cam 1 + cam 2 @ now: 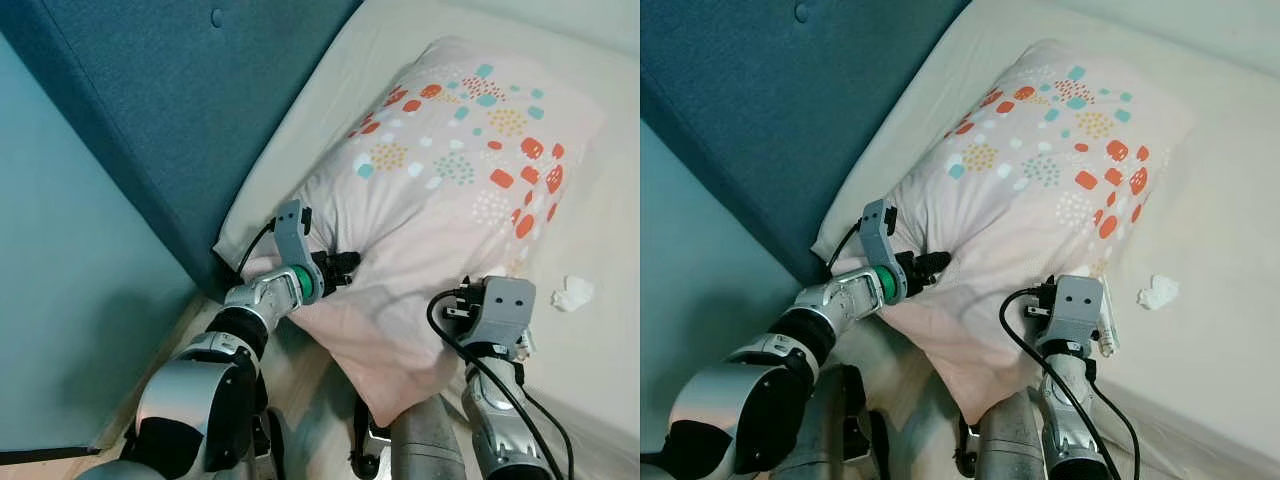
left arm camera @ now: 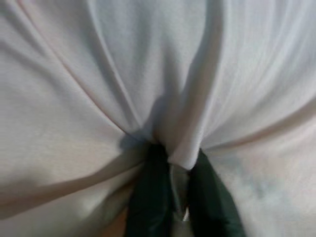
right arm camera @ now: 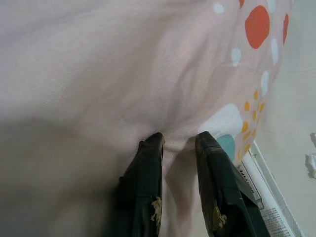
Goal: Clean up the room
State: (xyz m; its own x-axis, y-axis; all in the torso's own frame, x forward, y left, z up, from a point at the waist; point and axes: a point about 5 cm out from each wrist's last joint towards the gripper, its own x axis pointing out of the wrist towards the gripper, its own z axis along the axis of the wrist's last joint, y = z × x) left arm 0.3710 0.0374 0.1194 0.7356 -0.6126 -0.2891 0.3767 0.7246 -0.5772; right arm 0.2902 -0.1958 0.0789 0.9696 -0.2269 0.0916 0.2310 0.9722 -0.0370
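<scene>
Cream bedding covers the mattress, which meets a teal upholstered headboard at the robot's left. A pink pillow with orange, teal and white spots lies diagonally across the bed's corner, its long axis running from the near end, which overhangs the mattress edge toward the robot, up and away to the far right. Left gripper is closed on a pinch of pillow fabric at the near-left edge, beside the headboard; the left wrist view shows cloth bunched tightly between its two fingers. Right gripper has likewise taken a fold of the pillowcase on the near-right side, its fingers narrowly parted with fabric gathered between them. Both holds sit at the pillow's near end, so its bulk lies ahead of and beyond both grippers. A crumpled white tissue rests on the sheet, near the right gripper and apart from the pillow. Judgement: any repositioning would be a two-armed move from the near end.
</scene>
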